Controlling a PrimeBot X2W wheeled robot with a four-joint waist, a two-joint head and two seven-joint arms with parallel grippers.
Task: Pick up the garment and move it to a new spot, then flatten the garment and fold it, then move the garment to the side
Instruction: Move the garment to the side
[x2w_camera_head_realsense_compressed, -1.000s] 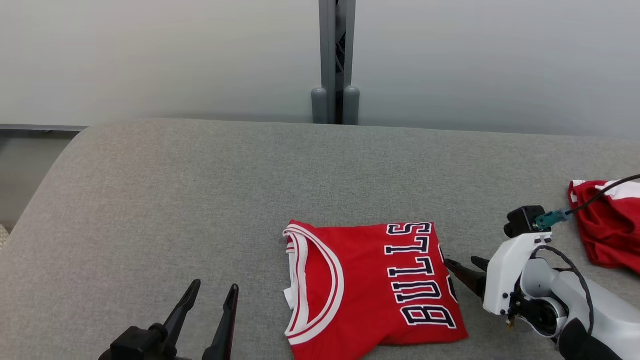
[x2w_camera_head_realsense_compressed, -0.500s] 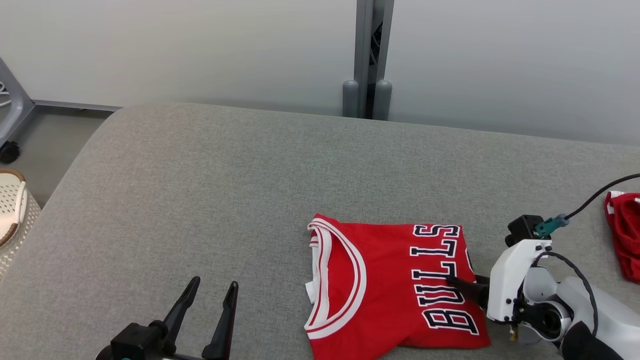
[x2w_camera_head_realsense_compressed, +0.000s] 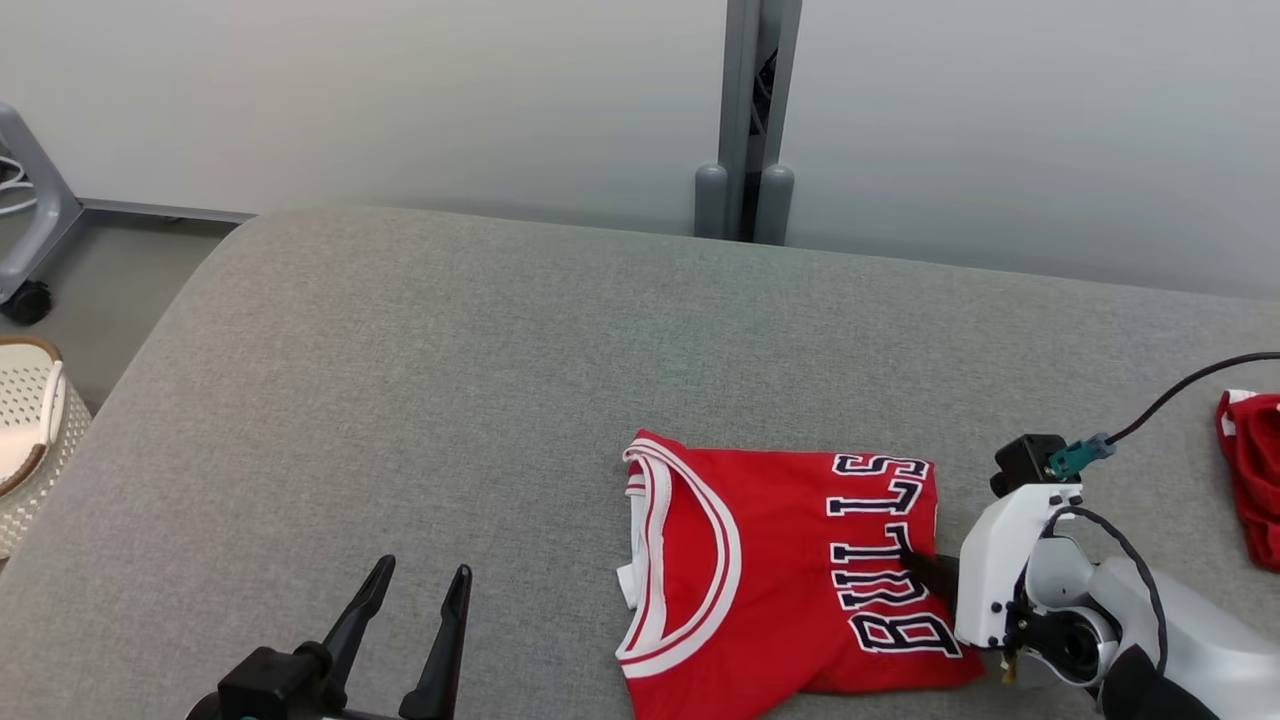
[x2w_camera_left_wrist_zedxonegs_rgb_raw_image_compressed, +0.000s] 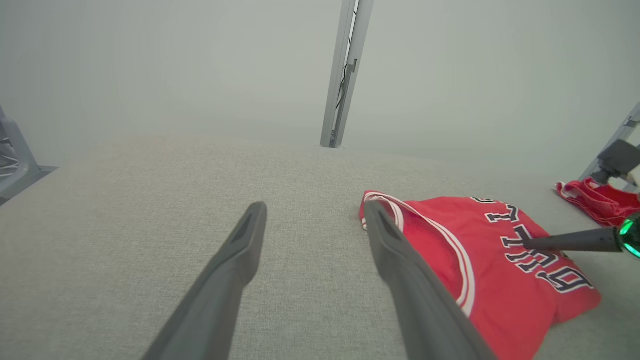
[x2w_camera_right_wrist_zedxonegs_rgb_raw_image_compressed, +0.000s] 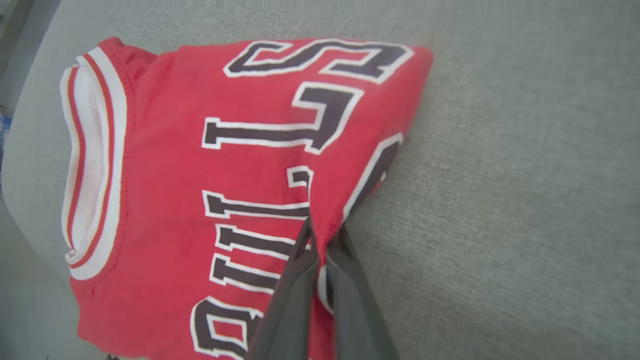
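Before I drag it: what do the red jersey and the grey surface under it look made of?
Red Bulls jersey: thin, soft knit, likely synthetic; it puckers where the shut right gripper pinches its edge. Collar: ribbed white-and-red trim. Grey surface: matte woven upholstery fabric with a visible heathered weave, seemingly padded.
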